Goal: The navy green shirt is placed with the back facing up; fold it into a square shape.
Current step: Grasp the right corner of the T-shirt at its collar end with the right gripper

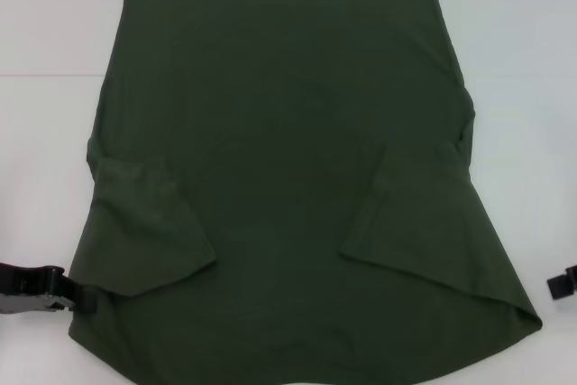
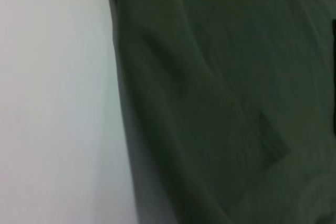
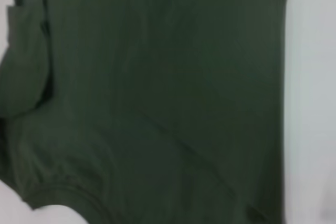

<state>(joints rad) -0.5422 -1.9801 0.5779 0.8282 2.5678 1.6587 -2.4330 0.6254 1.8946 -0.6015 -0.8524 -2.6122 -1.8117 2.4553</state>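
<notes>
White table (image 1: 54, 15) under navy green shirt (image 1: 288, 178), sleeves tucked inward for squaring — left gripper (image 1: 41, 288) at eight o'clock, right gripper (image 1: 563, 282) at four — finger state impossible to tell.

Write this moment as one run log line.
navy green shirt: flat, both sleeves folded inward | left hand: beside shirt's left edge | right hand: right edge

A plain white table (image 1: 54, 24) shows around the shirt.
</notes>
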